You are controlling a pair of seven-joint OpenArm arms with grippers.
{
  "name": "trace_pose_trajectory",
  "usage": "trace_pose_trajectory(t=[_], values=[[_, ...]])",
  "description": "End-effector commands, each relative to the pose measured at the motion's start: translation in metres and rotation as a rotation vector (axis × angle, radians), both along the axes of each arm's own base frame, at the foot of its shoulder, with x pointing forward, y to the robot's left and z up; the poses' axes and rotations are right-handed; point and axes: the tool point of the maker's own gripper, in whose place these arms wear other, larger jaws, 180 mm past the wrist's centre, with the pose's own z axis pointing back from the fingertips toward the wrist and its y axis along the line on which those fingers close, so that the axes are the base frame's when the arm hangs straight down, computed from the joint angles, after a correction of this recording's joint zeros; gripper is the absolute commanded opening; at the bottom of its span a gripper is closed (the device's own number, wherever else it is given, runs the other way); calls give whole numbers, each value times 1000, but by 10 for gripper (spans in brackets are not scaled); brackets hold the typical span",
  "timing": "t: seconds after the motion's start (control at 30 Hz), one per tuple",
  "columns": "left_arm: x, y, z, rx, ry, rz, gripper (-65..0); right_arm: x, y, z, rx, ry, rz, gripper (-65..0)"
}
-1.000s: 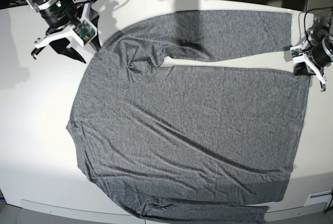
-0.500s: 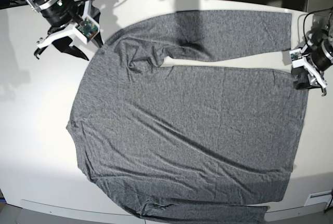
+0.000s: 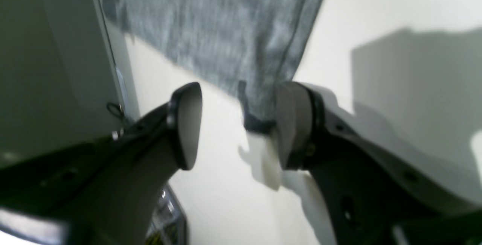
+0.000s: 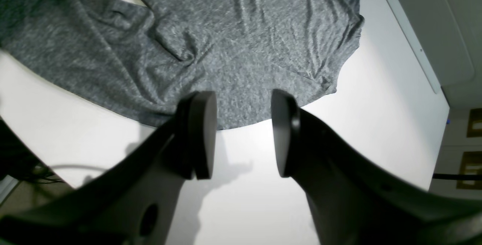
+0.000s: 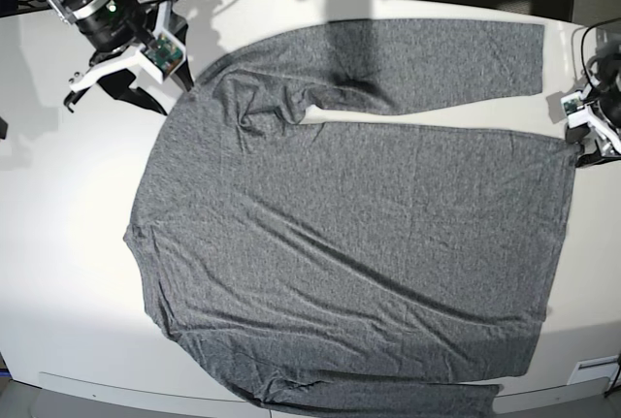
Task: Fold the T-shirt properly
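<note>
Large heather-grey long-sleeved T-shirt [image 5: 349, 234] of thin knit fabric lies spread flat on the white table [image 5: 68, 234], body across the middle, one sleeve stretched along the far edge, the other running along the near edge and partly off frame. Some wrinkles bunched at the far sleeve's armpit.

Left gripper [image 3: 235, 124]: jaws apart, nothing clamped. A corner of the shirt's hem sits just at the inner face of one finger; touching or not, cannot tell, wrist view is blurred. In the base view this gripper [image 5: 590, 142] sits at the table's right edge, right beside the hem corner.

Right gripper [image 4: 244, 134]: jaws parted about halfway, empty, hanging over bare table just beside the shirt's edge, not touching fabric. In the base view it [image 5: 112, 88] sits at the far left corner, near the shoulder.
</note>
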Motion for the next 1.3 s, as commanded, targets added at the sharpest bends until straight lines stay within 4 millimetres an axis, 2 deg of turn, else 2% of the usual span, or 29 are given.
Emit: trace_pose_trajectory(t=[0.0, 0.07, 0.17, 0.4, 0.5, 0.73, 0.87, 0.97, 1.03, 1.1, 1.27], values=[[-10, -21, -11, -42, 51, -30, -341, 2, 5, 8, 17, -27, 20, -404], [-8, -33, -16, -58, 48, -11, -356, 2, 5, 8, 17, -27, 20, -404], [-7, -31, -20, -42, 52, 13, -367, 2, 5, 8, 17, -27, 21, -404], [-13, -2, -20, 22, 77, 37, -566, 2, 5, 8, 17, -27, 20, -404], [-13, 3, -20, 40, 80, 47, -650, 2, 5, 8, 17, -27, 21, -404], [-13, 2, -20, 39, 76, 46, -650, 2, 4, 8, 13, -27, 24, -404], [-13, 2, -20, 39, 77, 46, -650, -11, 5, -4, -97, 54, 187, -403], [-13, 2, -20, 38, 77, 46, -650, -11, -1, -3, -147, 59, 229, -347], [-13, 2, -20, 39, 77, 46, -650, -9, -9, -7, -194, 59, 247, -335], [-13, 2, -20, 39, 77, 46, -650, -8, -18, -17, -233, 66, 266, -335], [-13, 2, -20, 37, 76, 45, -650, -12, -39, -58, -300, 103, 339, -335]])
